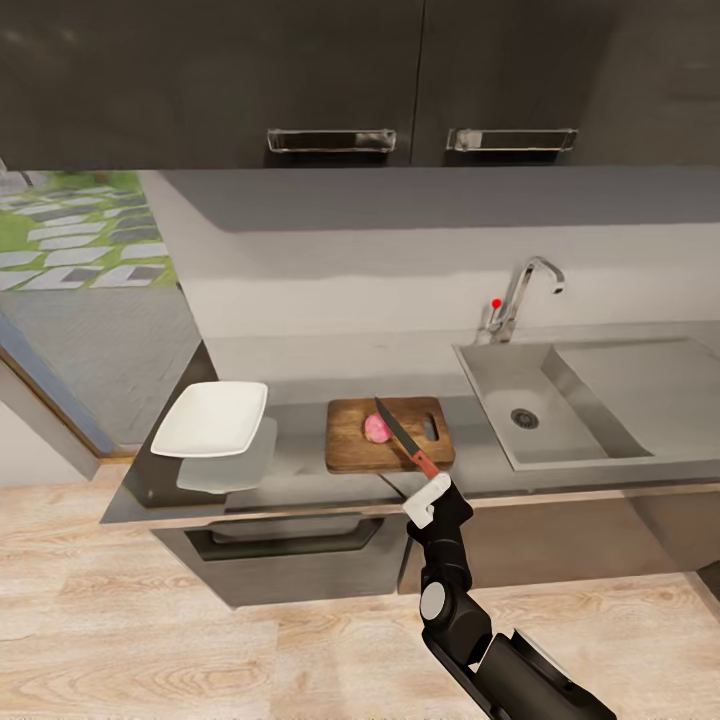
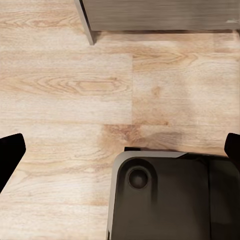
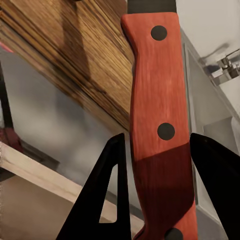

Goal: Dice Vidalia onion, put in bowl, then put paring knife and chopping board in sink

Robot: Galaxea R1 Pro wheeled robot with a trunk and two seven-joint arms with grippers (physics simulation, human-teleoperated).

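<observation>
Right tool [image 1: 428,492] clamps the paring knife [image 1: 401,437]; blade slants up-left over the Vidalia onion [image 1: 377,428].

– Where does the head view sit?
– High, facing the countertop [image 1: 300,480].
– The wrists?
– Left faces the floor [image 2: 65,90]; right sits close on the paring knife [image 3: 157,125], shared with head.

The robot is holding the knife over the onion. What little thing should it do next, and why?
Probably press the blade down. The right gripper holds the paring knife by its red handle, with the blade lying across the Vidalia onion, which looks whole on the chopping board. The bowl is empty.
</observation>
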